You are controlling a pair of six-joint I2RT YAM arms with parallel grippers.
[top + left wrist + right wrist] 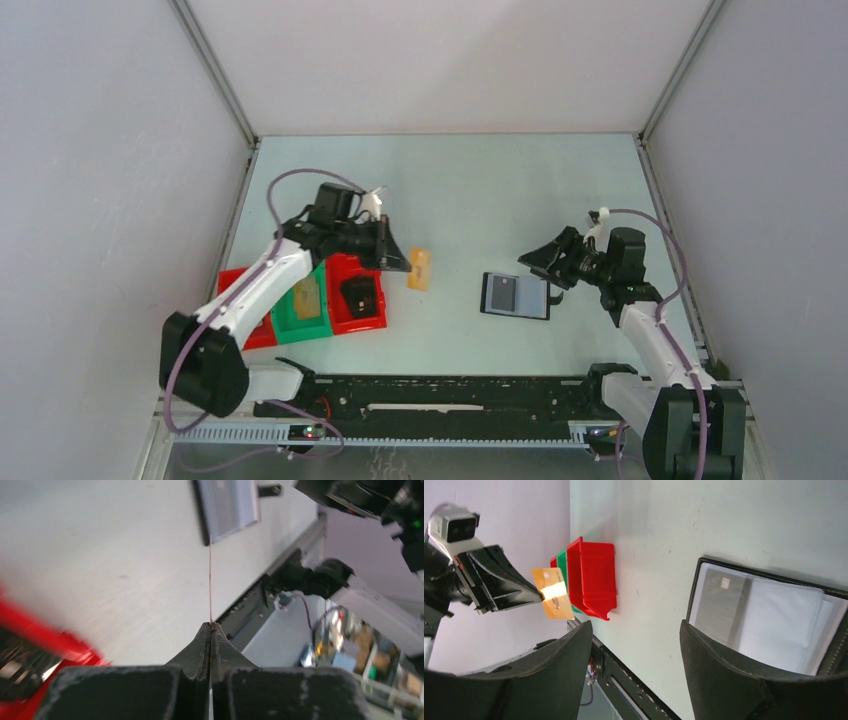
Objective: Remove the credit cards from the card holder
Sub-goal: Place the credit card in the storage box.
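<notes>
The card holder lies open and flat on the table, and everything here is placed from it. Well to its left, the left gripper is clenched on the tan card, pinching it by one edge between the holder and the red tray. The left wrist view shows that card edge-on, a thin line running out from the closed fingertips toward the holder. A green tray sits further left of the holder, beside the red one. The right gripper hovers at the holder's right edge, jaws spread and nothing between them; whether a finger touches the holder I cannot tell. Its wrist view shows a grey card tucked in one panel of the holder, next to a pale sleeve.

So the task looks partly done: one card is out and in transit, at least one remains inside. The step in hand seems to be carrying the tan card away from the holder. Next, it needs setting down clear of the holder. Then the grey card wants a shallow pinch on its exposed edge and a pull along the pocket, with the holder pinned so it does not slide or lift
</notes>
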